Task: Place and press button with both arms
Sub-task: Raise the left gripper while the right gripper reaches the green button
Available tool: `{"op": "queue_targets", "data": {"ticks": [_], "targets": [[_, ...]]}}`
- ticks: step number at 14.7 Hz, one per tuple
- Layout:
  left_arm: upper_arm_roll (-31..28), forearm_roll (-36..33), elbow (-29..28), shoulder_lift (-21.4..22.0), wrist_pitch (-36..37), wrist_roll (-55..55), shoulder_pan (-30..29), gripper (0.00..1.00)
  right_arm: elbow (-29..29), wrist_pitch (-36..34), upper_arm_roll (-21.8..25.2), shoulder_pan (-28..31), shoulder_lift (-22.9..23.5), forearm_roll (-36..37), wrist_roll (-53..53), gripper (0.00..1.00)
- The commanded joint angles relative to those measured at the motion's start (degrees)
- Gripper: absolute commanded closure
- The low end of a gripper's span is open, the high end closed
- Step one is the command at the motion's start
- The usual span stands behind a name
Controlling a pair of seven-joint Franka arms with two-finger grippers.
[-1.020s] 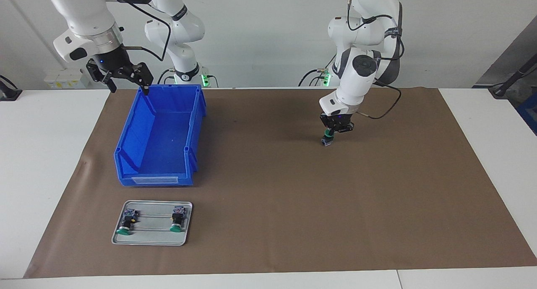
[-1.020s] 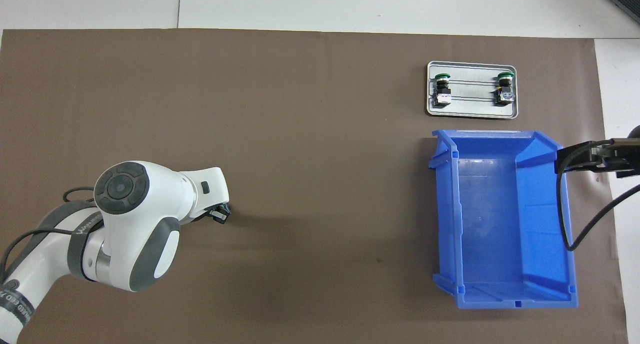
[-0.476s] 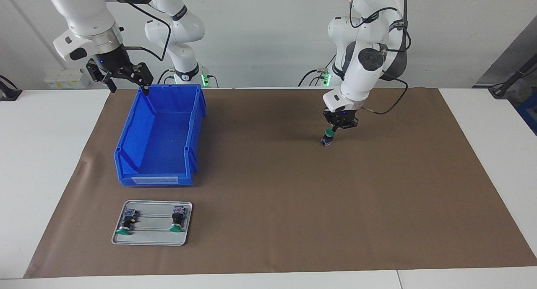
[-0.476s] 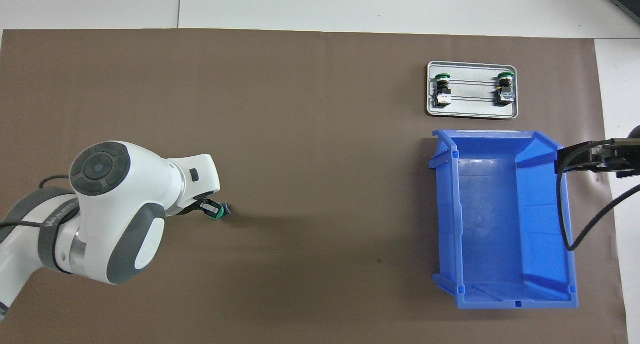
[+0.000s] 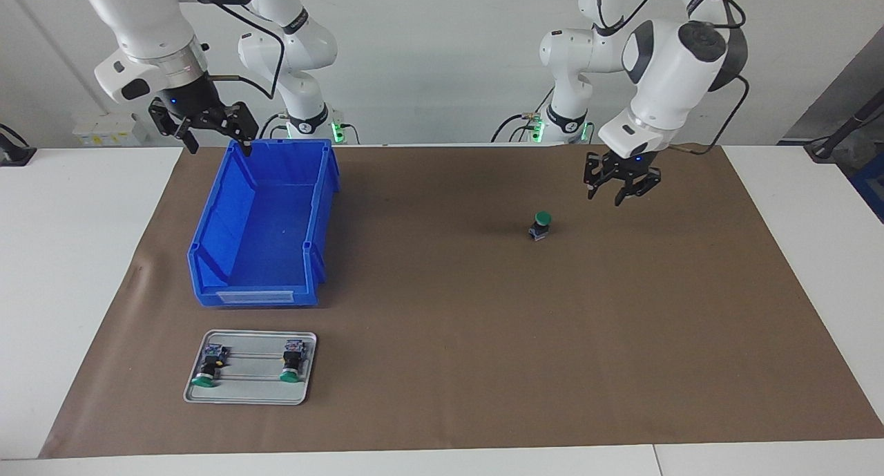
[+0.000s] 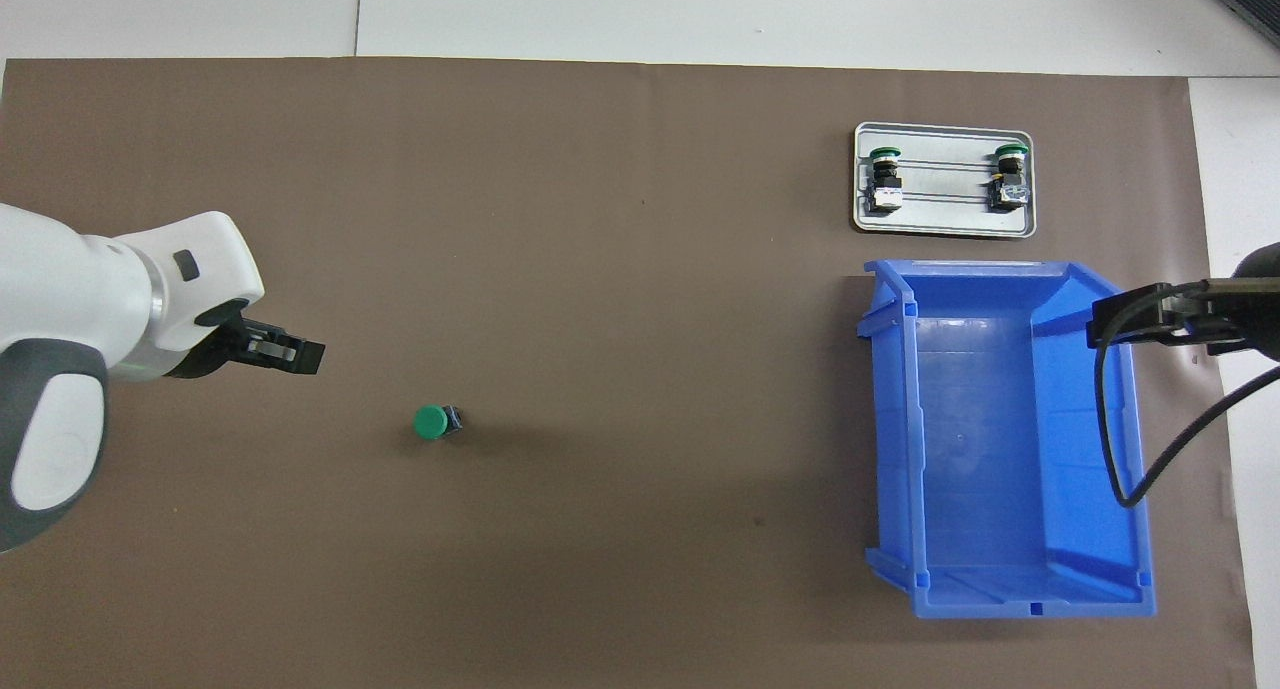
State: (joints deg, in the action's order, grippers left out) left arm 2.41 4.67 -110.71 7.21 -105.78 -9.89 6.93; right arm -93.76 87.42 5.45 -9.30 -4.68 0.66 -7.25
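The button [image 5: 543, 225] stands upright and alone on the brown mat, green cap up; it also shows in the overhead view [image 6: 432, 422]. My left gripper [image 5: 619, 186] is open and empty, raised over the mat beside the button, toward the left arm's end of the table; it also shows in the overhead view [image 6: 300, 354]. My right gripper [image 5: 210, 134] is open and empty, waiting high above the blue bin [image 5: 318, 206], toward its end farthest from the robots; its tip shows in the overhead view [image 6: 1110, 324].
The blue bin [image 6: 890, 419] is empty. A grey tray [image 5: 248, 395] lies farther from the robots than the bin, also in the overhead view [image 6: 945, 229], and holds two more green-capped buttons [image 5: 207, 369] [image 5: 290, 365] lying on their sides.
My left gripper let go of the button, rose and swung away toward the left arm's end. The button now stands free. The right arm hardly moved.
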Motion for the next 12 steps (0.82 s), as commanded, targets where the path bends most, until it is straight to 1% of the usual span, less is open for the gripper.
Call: {"op": "queue_targets", "data": {"ticks": [1,2,3,5,6,7,8,9,11,12], "targets": [[0.66,-3.68,10.83,-2.8,7.32,0.66,-2.18,0.0,-0.37,3.09,-0.18,-4.39,-0.24,-1.27,-5.04,0.0],[0.66,-4.75,14.61,-4.12,9.69,0.57,-2.27,0.0,-0.37,4.32,-0.18,-6.32,0.19,-1.54,-6.62,0.0],[0.58,-4.84,18.39,-5.35,12.06,0.57,-2.36,0.0,-0.46,6.6,-0.18,-8.78,1.42,-3.28,-8.81,0.0],[0.58,-4.41,25.25,-8.86,16.72,0.49,-3.06,0.0,-1.77,14.31,-0.18,-15.01,3.53,-6.53,-14.0,0.0],[0.49,-4.32,28.76,-10.53,18.57,0.49,-3.15,0.0,-1.61,17.05,-0.26,-18.0,5.28,-7.24,-15.5,0.0],[0.49,-4.32,30.8,-11.5,20.33,0.57,-3.15,0.0,-1.52,19.69,-0.18,-20.99,6.86,-8.47,-16.21,0.0],[0.49,-4.32,31.26,-11.51,21.65,0.57,-3.24,0.0,-1.52,23.54,-0.18,-24.59,8.97,-8.83,-16.57,0.0],[0.49,-4.67,30.48,-10.73,21.58,0.92,-3.24,0.0,-1.52,27.06,-0.18,-27.67,11.16,-8.83,-17.96,0.0],[0.49,-4.76,25.83,-8.19,21.4,1.01,-5.25,0.0,-1.25,34.27,-0.18,-33.03,15.91,-8.83,-22.88,0.0],[0.49,-4.76,24.77,-7.56,21.84,1.01,-5.35,0.0,-1.25,37.18,-0.26,-34.89,18.02,-8.83,-23.33,0.0]]}}
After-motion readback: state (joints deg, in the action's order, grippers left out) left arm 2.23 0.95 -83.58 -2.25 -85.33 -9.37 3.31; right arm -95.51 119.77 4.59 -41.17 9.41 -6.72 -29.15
